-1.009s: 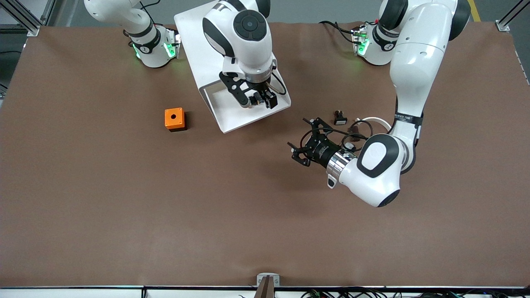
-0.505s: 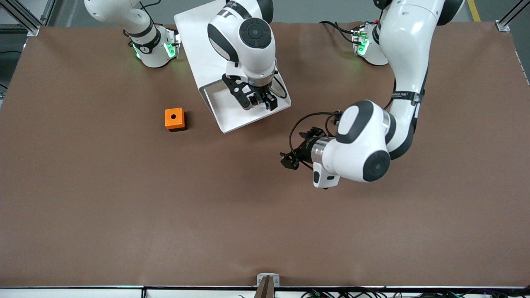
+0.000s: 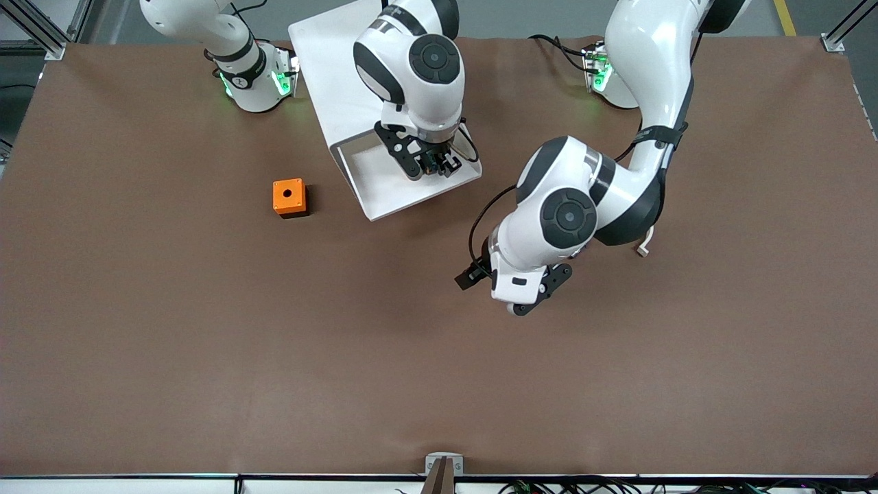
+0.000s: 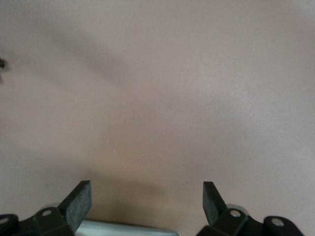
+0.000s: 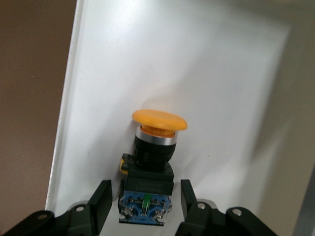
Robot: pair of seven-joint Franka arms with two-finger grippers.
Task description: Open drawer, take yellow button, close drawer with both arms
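The white drawer (image 3: 384,189) stands pulled open from the white cabinet (image 3: 329,62). My right gripper (image 3: 439,165) is down inside it. In the right wrist view the button (image 5: 150,162), with its orange cap, black body and blue base, lies on the drawer floor (image 5: 221,98) between my right gripper's (image 5: 142,199) open fingers, with a gap on each side. In the front view the button is hidden under that gripper. My left gripper (image 3: 480,274) hangs over bare table near the drawer's front corner. It (image 4: 146,201) is open and empty.
An orange cube with a hole (image 3: 289,197) sits on the brown table (image 3: 206,343), beside the drawer toward the right arm's end. The left arm's elbow (image 3: 617,199) covers the table beside the drawer toward the left arm's end.
The left arm has rolled its wrist over, turned its gripper to face down, and now covers the small parts on the table. My right gripper has settled a little deeper into the drawer.
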